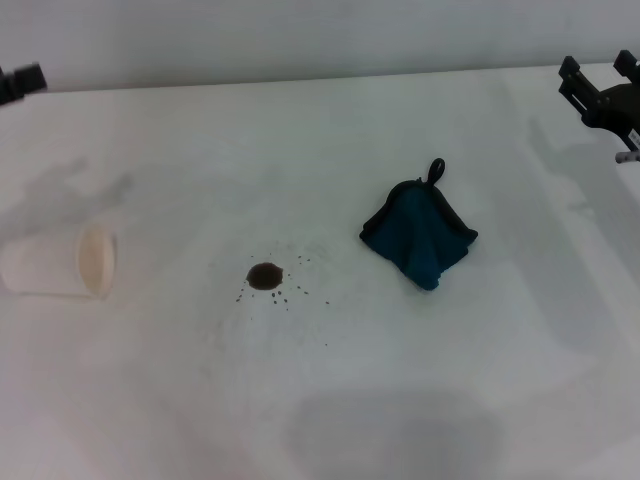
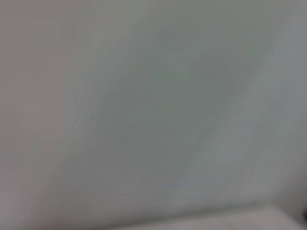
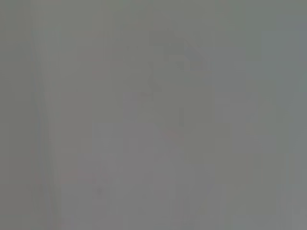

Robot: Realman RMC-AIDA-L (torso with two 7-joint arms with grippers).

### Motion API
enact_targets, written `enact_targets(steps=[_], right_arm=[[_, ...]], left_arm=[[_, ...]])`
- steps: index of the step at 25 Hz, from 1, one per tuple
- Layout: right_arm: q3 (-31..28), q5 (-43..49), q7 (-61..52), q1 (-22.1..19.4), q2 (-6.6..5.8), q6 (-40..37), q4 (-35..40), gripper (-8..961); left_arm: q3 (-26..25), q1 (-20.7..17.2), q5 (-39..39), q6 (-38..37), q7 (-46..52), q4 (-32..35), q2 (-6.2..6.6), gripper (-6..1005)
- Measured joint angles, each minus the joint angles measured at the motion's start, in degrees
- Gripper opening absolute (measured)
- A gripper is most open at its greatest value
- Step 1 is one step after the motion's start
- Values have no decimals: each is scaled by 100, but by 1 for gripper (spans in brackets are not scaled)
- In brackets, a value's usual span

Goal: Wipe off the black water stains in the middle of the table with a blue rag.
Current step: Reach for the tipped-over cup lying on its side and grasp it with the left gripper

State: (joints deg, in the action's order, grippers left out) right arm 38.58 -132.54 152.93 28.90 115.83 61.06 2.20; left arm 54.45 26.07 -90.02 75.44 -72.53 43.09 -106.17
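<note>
The black water stains (image 1: 264,275) form a small dark blot ringed by tiny specks near the middle of the white table (image 1: 330,400). To the right of the blot, a hand's width away, the blue rag (image 1: 420,237) lies bunched up, its black loop pointing to the far side. My right gripper (image 1: 598,68) hovers at the far right edge, well beyond the rag, open and holding nothing. My left gripper (image 1: 20,82) just shows at the far left edge, far from both. Neither wrist view shows anything but a blank pale surface.
A white paper cup (image 1: 60,263) lies on its side at the left of the table, its mouth facing the stain. A pale wall runs behind the table's far edge.
</note>
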Motion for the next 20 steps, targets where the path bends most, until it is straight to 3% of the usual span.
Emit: enact_targets(steps=[5,8,11,16,17,18,20], right_arm=[[0,0,4,1,-10,-5,4,795],[0,0,5,-18,-16,-11,9,796],[0,3,8,-30,-16,-27,13,795],[0,1,-4,-15,-3,-114,15,795],[0,1,-9,-7,2,-115,14,795],[-1,0,-13,2,9,-124,7,795],[-18,-3,-22,7,12,-131,3,795]], left_arm=[[-20,114,1344,938,386,1046,265,878],[-46,400,2290,1639,660,1494,441,877],[-227,711,2922,2250,694,1796,505,877],[-270,1226,4102,2773,455,2262,468,877],[-269,1334,4362,2862,361,2309,424,876],[-268,1626,5053,3037,69,2378,268,876],[-268,1681,5206,3047,-4,2383,226,876]])
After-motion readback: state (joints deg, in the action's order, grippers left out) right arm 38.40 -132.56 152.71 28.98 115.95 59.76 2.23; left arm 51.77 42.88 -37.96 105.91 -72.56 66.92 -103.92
